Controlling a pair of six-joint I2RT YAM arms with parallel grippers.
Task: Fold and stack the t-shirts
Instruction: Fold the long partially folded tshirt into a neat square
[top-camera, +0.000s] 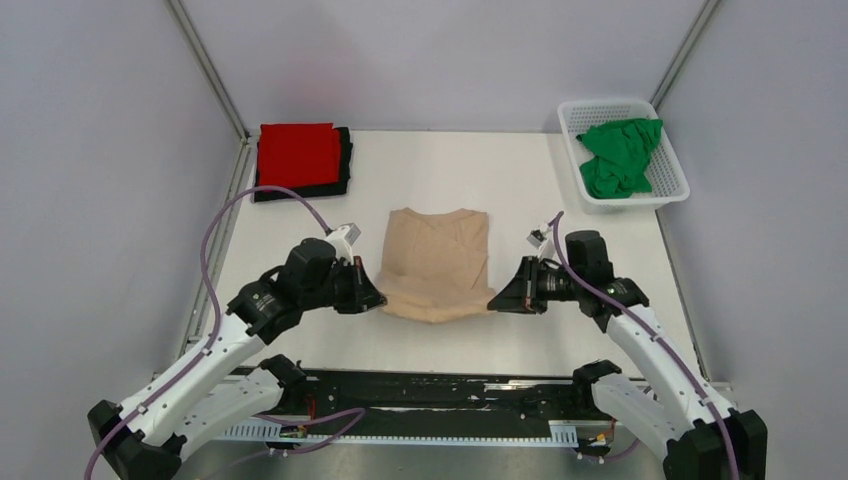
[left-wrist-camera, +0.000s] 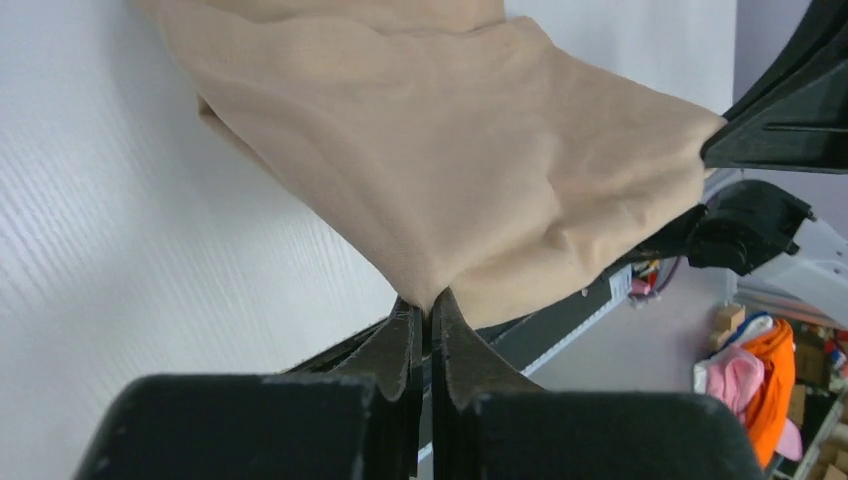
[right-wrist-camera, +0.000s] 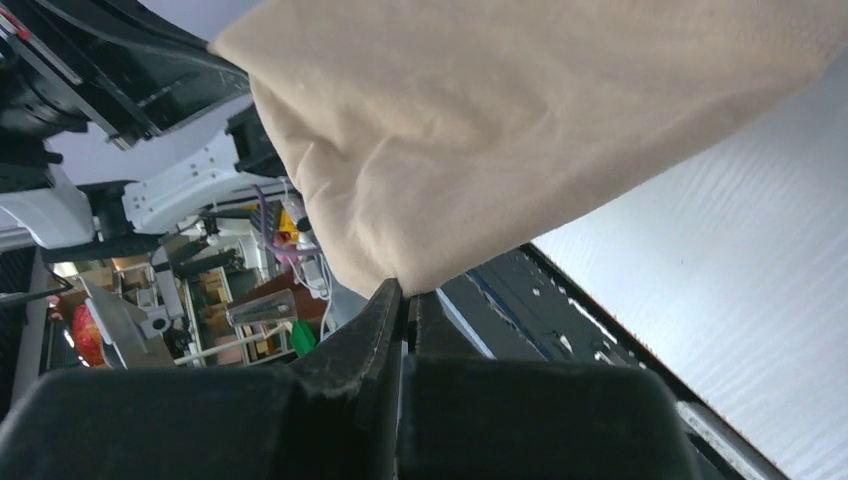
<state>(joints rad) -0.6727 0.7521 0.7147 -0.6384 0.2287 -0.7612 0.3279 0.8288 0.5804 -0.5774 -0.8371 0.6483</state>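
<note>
A beige t-shirt (top-camera: 436, 260) lies in the middle of the table with its sleeves folded in. My left gripper (top-camera: 378, 298) is shut on its near left corner and my right gripper (top-camera: 494, 300) is shut on its near right corner. Both hold the near edge lifted off the table. In the left wrist view the cloth (left-wrist-camera: 460, 150) runs from my closed gripper (left-wrist-camera: 430, 303) across to the other gripper. In the right wrist view the cloth (right-wrist-camera: 520, 120) hangs from my closed gripper (right-wrist-camera: 407, 290). A folded red t-shirt (top-camera: 298, 153) lies on a folded black one (top-camera: 345, 170) at the back left.
A white basket (top-camera: 672, 180) at the back right holds a crumpled green t-shirt (top-camera: 620, 155). A black rail (top-camera: 430, 390) runs along the table's near edge between the arm bases. Purple cables loop over the left side of the table.
</note>
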